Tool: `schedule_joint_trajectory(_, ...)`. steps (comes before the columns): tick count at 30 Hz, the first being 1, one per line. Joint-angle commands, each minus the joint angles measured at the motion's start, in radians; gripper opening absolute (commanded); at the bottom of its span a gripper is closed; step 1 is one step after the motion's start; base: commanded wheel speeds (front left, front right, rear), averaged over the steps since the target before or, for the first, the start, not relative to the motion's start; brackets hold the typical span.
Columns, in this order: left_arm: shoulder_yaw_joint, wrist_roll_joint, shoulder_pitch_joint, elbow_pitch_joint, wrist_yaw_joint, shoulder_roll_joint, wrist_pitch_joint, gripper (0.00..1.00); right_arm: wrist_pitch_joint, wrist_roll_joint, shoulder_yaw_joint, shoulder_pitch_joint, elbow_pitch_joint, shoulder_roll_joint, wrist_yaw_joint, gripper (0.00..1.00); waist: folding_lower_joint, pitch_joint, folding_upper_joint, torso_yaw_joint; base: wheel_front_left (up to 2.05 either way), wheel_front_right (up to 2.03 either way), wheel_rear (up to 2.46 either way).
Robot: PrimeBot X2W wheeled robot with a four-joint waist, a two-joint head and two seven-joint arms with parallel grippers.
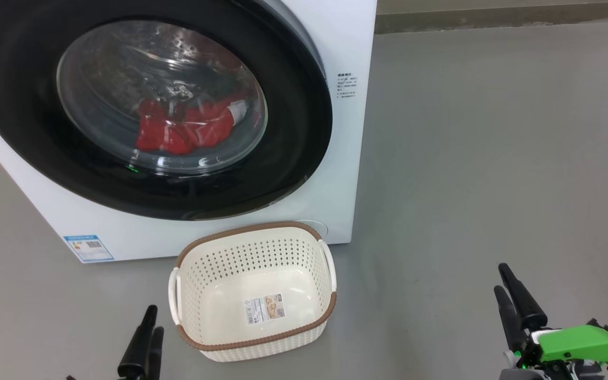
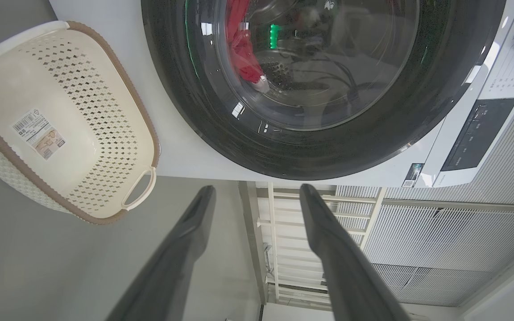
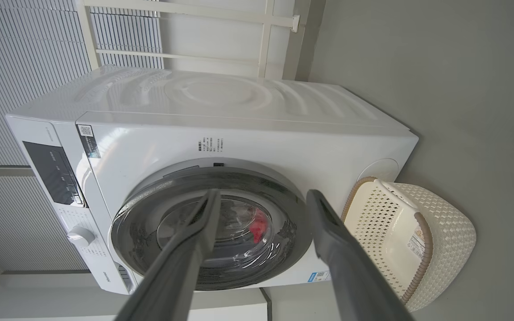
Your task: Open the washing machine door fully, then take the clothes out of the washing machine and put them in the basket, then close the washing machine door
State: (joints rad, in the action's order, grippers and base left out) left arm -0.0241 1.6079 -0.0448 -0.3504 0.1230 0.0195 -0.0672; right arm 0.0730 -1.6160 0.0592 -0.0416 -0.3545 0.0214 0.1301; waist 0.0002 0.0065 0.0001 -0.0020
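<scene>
The white washing machine [image 1: 351, 53] fills the upper left of the head view. Its door [image 1: 293, 132], with a black rim and clear glass bowl, lies almost flat against the front, with a thin gap at its right edge. Red clothes [image 1: 182, 129] with white patches lie in the drum behind the glass. The cream basket [image 1: 254, 343] stands empty on the floor just before the machine. My left gripper [image 1: 154, 319] is open, left of the basket. My right gripper [image 1: 500, 278] is open, well to its right. Neither holds or touches anything. The left wrist view shows the door [image 2: 185, 102], clothes [image 2: 243, 49] and basket [image 2: 105, 111] beyond the left gripper [image 2: 257, 188].
Grey floor [image 1: 494, 158] spreads wide to the right of the machine, up to a wall base [image 1: 494, 18]. The right wrist view shows the machine's dark control panel [image 3: 54, 174], its knob [image 3: 80, 235], and slatted wall panels [image 3: 25, 44] behind it.
</scene>
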Motion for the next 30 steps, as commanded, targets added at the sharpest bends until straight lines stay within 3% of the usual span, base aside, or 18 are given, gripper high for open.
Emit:
schedule_joint_trajectory(1, 0.000, -0.015, -0.044, 0.021, 0.001, 0.016, 0.009, 1.00, -0.007, 0.013, -0.008, -0.050, 0.023, 0.012, 0.000, 1.00, -0.0001, 0.000, -0.0001, 0.000, 0.00, 0.00, 0.00)
schedule_joint_trajectory(17, 0.013, -0.179, -0.089, 0.032, 0.002, 0.021, 0.060, 1.00, -0.066, 0.107, -0.088, -0.119, -0.009, 0.027, 0.000, 1.00, -0.0002, 0.006, -0.0001, -0.001, 0.00, 0.00, 0.00)
schedule_joint_trajectory(30, 0.011, -0.364, -0.122, 0.043, 0.002, 0.017, 0.099, 1.00, -0.104, 0.271, -0.111, -0.169, -0.050, 0.022, 0.000, 1.00, -0.0002, 0.012, -0.0001, -0.004, 0.00, 0.00, 0.00)
